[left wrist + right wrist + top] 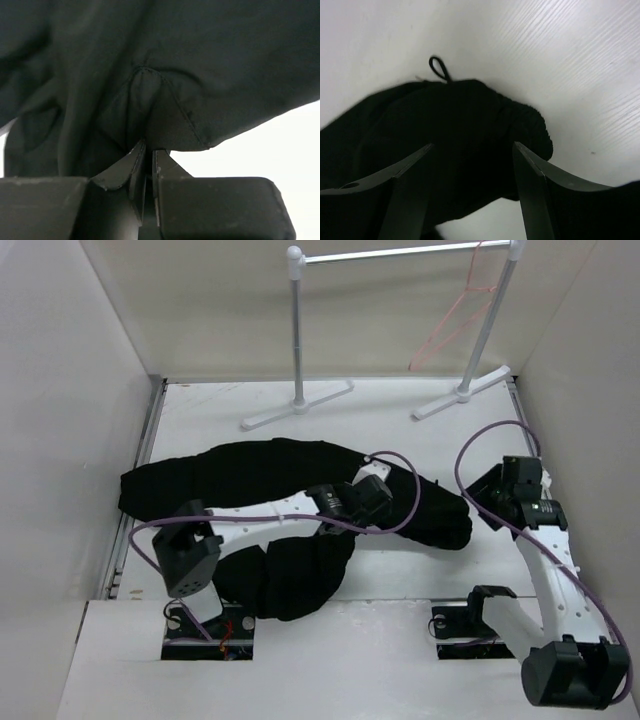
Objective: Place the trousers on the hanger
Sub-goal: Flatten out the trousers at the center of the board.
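Note:
The black trousers lie in a long curve across the table, with a bunched part near the left arm's base. My left gripper sits over their middle right. In the left wrist view it is shut on a fold of the trousers. My right gripper is open next to the trousers' right end. In the right wrist view its jaws stand wide apart over that end of the trousers, where a drawstring loop sticks out. The pink-red hanger hangs on the rail at the back right.
The white and metal clothes rail stands at the back on two white feet. White walls close in the left, right and back sides. Purple cables loop over both arms.

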Robot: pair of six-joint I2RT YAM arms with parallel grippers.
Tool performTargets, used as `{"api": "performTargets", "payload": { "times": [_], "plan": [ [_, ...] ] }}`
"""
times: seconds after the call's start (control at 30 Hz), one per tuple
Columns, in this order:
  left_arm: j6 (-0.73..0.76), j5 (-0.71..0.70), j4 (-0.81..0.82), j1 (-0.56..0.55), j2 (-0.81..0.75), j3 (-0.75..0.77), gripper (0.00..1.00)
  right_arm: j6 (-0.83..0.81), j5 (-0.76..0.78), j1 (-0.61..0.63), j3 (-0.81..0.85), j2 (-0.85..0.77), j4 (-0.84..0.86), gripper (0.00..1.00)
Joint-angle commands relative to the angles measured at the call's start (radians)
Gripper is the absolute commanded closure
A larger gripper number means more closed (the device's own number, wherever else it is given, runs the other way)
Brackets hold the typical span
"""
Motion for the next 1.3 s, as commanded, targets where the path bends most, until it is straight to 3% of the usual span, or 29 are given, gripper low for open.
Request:
{"api": "performTargets", "payload": {
  "times": [0.0,0.27,0.3,0.43,0.47,0.6,0.8,0.87,0.93,1.07,1.17,1.27],
  "plan": [
    [-0.017,-0.010,-0.010,0.001,-0.066,-0.043,0.96,-0.004,0.066,0.093,-0.020,-0.018,-0.057,0.31],
    [-0.060,0.036,-0.002,0.053,-0.145,-0.074,0.96,0.173,0.045,0.266,-0.138,-0.076,-0.146,0.31],
    [-0.060,0.043,-0.002,0.059,-0.152,-0.077,0.96,0.192,0.038,0.276,-0.149,-0.079,-0.138,0.36],
    [-0.054,0.059,-0.002,0.103,-0.175,-0.076,0.96,0.184,0.013,0.262,-0.144,-0.015,-0.016,0.83],
    [-0.052,0.072,-0.002,0.122,-0.179,-0.065,0.96,0.171,0.007,0.260,-0.115,0.017,0.035,0.89],
    [-0.046,0.130,-0.019,0.218,-0.190,0.039,0.96,0.100,0.013,0.242,0.125,0.169,0.136,0.99],
    [-0.040,0.158,-0.068,0.295,-0.263,0.228,0.97,-0.079,0.151,0.271,0.699,0.320,0.008,0.99],
    [-0.043,0.156,-0.071,0.295,-0.300,0.234,0.96,-0.121,0.200,0.314,0.752,0.318,-0.031,0.98],
    [-0.049,0.158,-0.073,0.286,-0.332,0.202,0.96,-0.130,0.234,0.358,0.676,0.276,-0.052,0.97],
    [-0.077,0.162,-0.070,0.236,-0.368,0.055,0.96,-0.025,0.254,0.385,0.274,0.102,-0.052,0.97],
    [-0.086,0.204,-0.070,0.183,-0.356,-0.060,0.95,0.096,0.147,0.366,-0.001,-0.025,-0.084,0.97],
    [-0.089,0.282,-0.068,0.139,-0.325,-0.146,0.94,0.167,0.026,0.322,-0.150,-0.137,-0.146,0.96]
  ]
}}
